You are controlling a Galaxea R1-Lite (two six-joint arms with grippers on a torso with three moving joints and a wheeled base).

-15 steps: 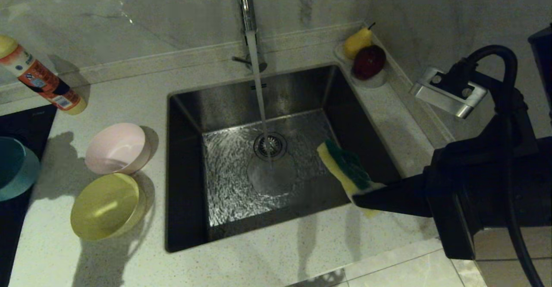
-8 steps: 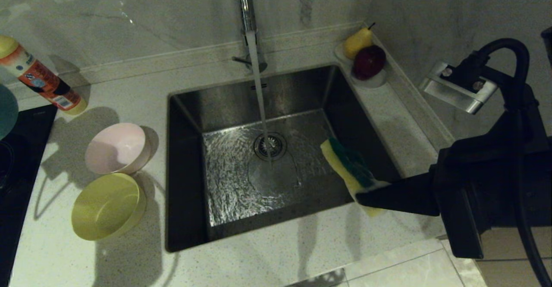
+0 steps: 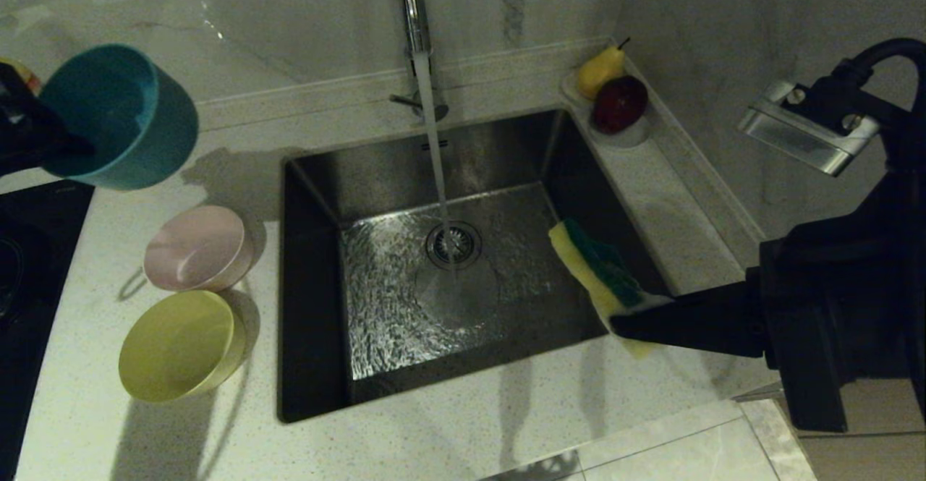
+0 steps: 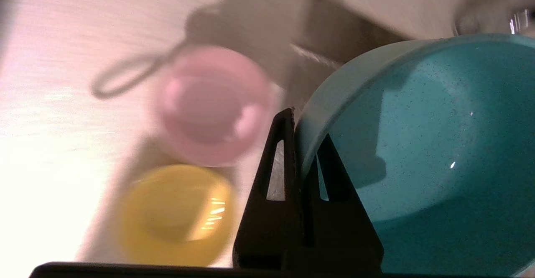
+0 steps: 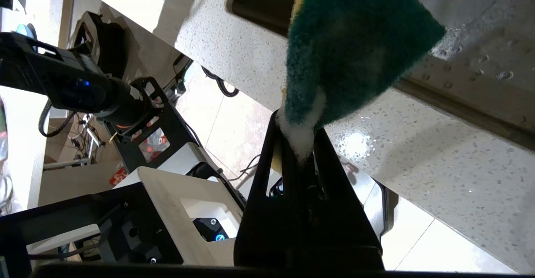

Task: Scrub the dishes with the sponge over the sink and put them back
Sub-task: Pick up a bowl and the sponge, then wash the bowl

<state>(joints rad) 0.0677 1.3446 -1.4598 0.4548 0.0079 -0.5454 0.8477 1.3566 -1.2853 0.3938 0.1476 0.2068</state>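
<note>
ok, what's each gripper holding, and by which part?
Left gripper: round teal plastic bowl, pinched at its rim. Right gripper: green-and-yellow rectangular sponge, clamped by one end.

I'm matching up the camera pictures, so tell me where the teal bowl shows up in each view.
Head view: teal bowl at upper left, lifted off the counter, tipped sideways, held by the left gripper.
Left wrist view: it fills the right side, its rim pinched in the gripper.
Right wrist view: not in it.
Shared landmark: the pink bowl beside the yellow bowl.
</note>
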